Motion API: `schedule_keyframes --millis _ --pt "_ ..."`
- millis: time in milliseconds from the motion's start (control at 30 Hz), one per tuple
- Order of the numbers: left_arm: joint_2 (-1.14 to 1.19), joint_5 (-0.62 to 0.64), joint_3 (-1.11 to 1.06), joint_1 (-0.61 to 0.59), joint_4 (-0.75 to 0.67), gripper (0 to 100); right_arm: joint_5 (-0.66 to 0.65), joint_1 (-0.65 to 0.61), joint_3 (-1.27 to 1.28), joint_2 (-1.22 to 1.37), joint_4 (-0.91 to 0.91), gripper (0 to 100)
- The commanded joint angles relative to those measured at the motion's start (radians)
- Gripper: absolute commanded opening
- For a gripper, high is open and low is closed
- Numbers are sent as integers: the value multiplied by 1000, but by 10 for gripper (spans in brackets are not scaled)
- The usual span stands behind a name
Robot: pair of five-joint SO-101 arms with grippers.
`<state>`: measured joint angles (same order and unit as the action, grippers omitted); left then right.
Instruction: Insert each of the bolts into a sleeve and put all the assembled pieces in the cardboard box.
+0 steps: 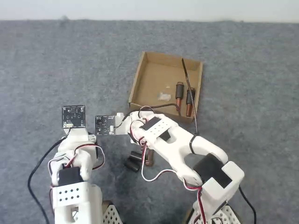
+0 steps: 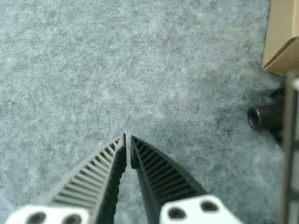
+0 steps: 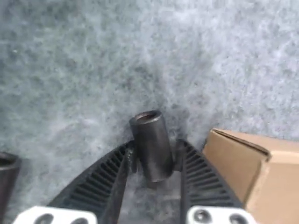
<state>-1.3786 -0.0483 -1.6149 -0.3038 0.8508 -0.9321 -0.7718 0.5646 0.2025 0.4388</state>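
Right wrist view: right end effector (image 3: 155,149) closing on 1 black sleeve (image 3: 152,144) between both fingers, just beside a corner of the cardboard box (image 3: 252,172). Left end effector (image 2: 127,138) closed to a sliver, holding nothing, over grey worktop (image 2: 93,56). I count 2 assembled pieces (image 1: 179,93) inside the box and 2 loose sleeves (image 1: 132,164) between the arms.

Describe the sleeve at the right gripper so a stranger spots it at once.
Start at the cardboard box. Just off its corner, the right gripper is closing on a black sleeve. Unlike the loose sleeve nearby, it sits between the fingers, open end showing.
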Motion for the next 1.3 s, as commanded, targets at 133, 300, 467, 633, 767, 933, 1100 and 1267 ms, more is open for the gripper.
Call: schedule_keyframes --millis 133,300,467,633,767,933,1100,1267 --pt "-8 -3 10 -3 -26 13 -26 -35 -69 4 39 64" --pt "-8 -3 10 -3 -26 13 -8 -33 -80 5 56 5" --pt "-8 -3 12 -3 -29 13 98 -8 -92 -36 145 7" --pt "-8 -3 5 -6 -68 13 226 90 -95 -219 309 7" --pt "-8 -3 5 -6 -68 13 282 228 -60 -361 384 7" --pt "-8 -3 5 -5 -68 13 407 357 -17 -443 472 7" --pt "-8 -3 5 -3 -68 13 517 512 8 -449 593 7" --pt "-8 -3 5 -3 -68 13 559 730 95 -453 604 7"
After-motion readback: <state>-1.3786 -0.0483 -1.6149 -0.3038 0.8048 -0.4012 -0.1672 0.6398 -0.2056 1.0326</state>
